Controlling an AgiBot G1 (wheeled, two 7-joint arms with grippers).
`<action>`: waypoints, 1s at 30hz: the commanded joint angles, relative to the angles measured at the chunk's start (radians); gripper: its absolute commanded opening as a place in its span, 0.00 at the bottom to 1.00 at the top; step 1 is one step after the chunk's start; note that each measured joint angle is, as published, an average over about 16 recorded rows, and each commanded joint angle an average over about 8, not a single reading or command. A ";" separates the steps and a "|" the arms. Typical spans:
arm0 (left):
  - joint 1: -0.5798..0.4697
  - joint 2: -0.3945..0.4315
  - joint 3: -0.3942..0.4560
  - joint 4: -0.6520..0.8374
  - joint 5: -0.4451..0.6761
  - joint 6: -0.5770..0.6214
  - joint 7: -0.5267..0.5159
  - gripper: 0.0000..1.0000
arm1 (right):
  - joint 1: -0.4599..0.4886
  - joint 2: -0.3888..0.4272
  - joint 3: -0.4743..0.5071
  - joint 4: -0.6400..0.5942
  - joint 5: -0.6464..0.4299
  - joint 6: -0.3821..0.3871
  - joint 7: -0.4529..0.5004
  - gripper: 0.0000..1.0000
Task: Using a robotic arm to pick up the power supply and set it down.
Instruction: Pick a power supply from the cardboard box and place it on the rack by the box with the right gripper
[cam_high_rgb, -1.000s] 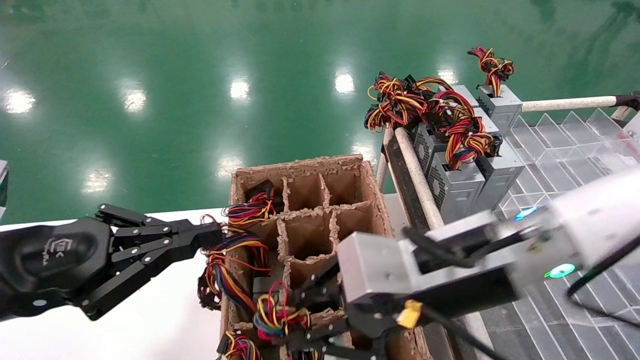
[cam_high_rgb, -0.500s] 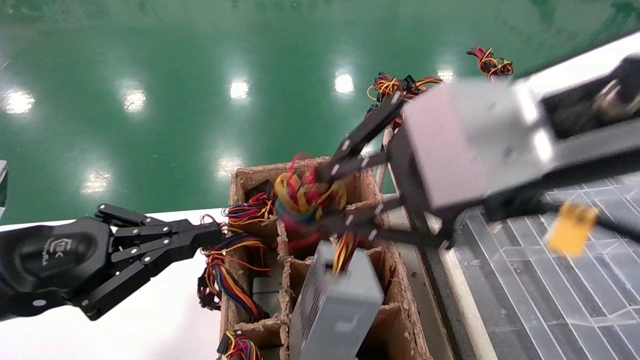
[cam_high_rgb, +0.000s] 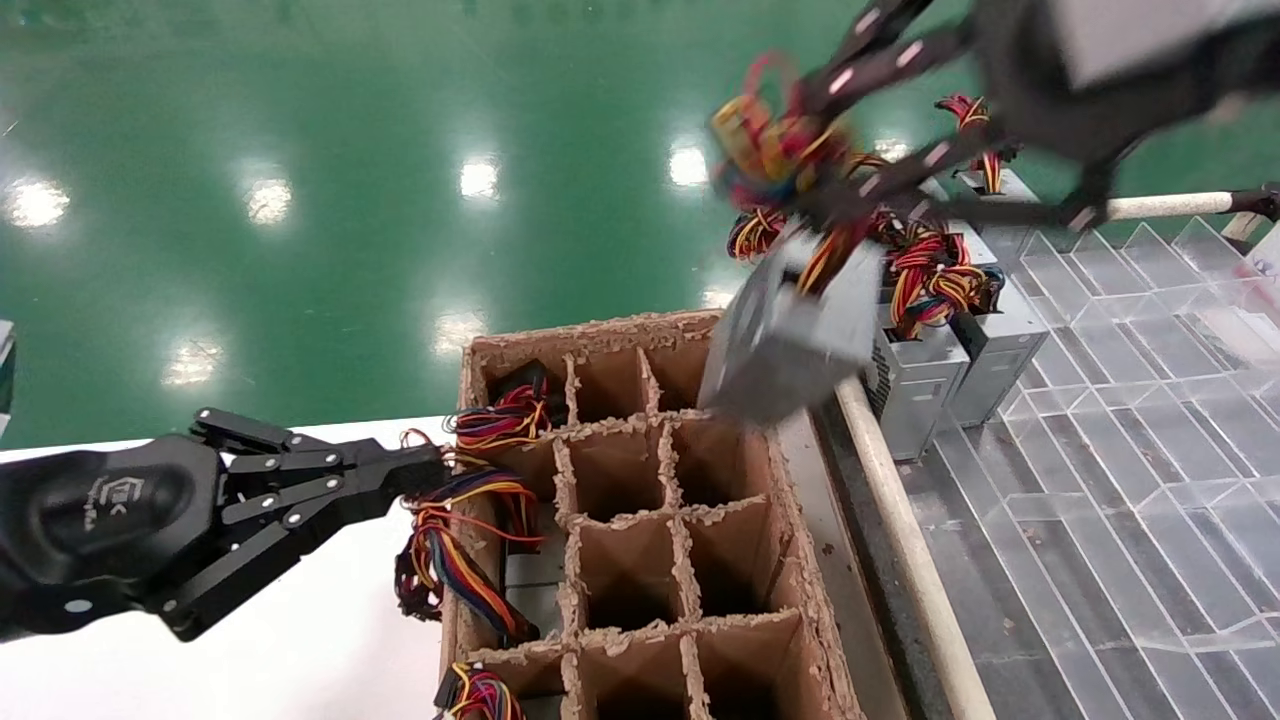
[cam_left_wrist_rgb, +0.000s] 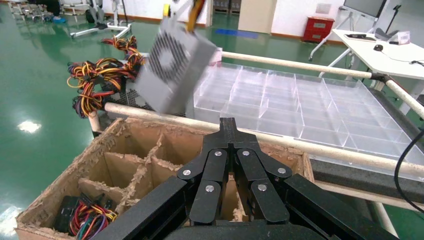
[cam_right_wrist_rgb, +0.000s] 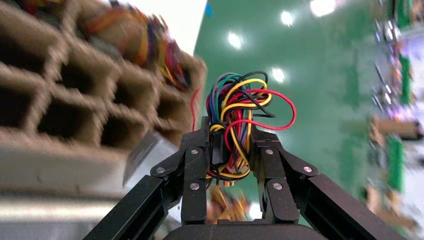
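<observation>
Airborne: small grey sheet-metal power supply (cam_high_rgb: 790, 335) dangling tilted above the far right corner of the brown cardboard grid box (cam_high_rgb: 640, 520).

Hanging by its red, yellow and black wire bundle (cam_right_wrist_rgb: 240, 125), pinched tight between the jointed black fingers of the right gripper (cam_high_rgb: 830, 140), up near the row of grey power supplies (cam_high_rgb: 950, 350) in the clear plastic divider tray (cam_high_rgb: 1120, 400). Up above the white table (cam_high_rgb: 300, 650), black left gripper (cam_high_rgb: 425, 470) held still, fingertips pressed together, beside the box's near-left wall and loose wires.
</observation>
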 joint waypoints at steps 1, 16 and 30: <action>0.000 0.000 0.000 0.000 0.000 0.000 0.000 0.00 | 0.046 0.008 -0.030 -0.012 -0.025 0.001 -0.008 0.00; 0.000 0.000 0.000 0.000 0.000 0.000 0.000 0.00 | 0.242 0.002 -0.137 -0.258 -0.208 0.025 -0.173 0.00; 0.000 0.000 0.000 0.000 0.000 0.000 0.000 0.00 | 0.218 -0.042 -0.217 -0.497 -0.382 0.120 -0.360 0.00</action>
